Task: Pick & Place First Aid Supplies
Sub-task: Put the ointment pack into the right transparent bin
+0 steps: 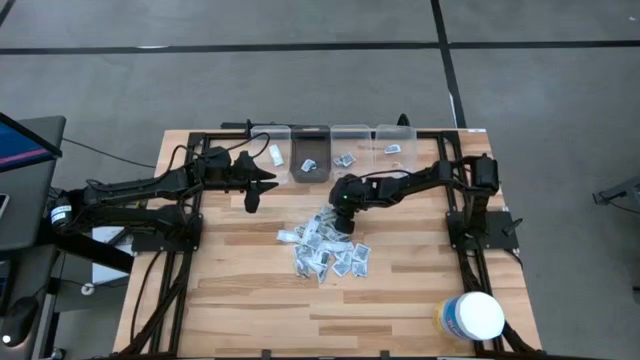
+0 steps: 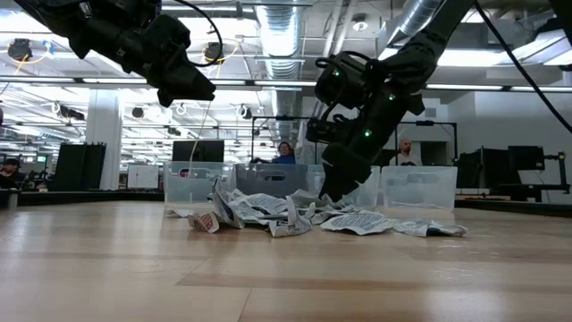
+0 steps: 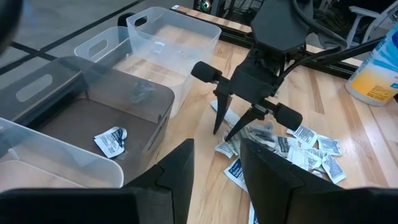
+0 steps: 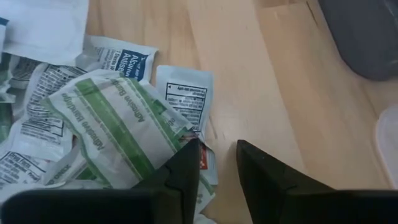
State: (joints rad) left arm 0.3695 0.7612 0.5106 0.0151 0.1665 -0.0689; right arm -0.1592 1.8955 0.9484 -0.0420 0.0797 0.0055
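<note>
I see a pale wood table [image 1: 240,300] with a white tub [image 1: 472,316] at its near right corner. The packets [image 1: 325,248] lie heaped mid-table, pointing every which way. My right gripper [image 1: 345,222] is down at the heap's far edge, fingers narrow with nothing between them. My left gripper [image 1: 252,197] hovers open, empty, left of the heap. Clear bins [image 1: 345,150] line the far edge; beyond, an open workshop with people.

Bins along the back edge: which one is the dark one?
The second bin from the left, beside the left pincer. Its floor is dark grey with one packet inside; the other three are clear.
</note>
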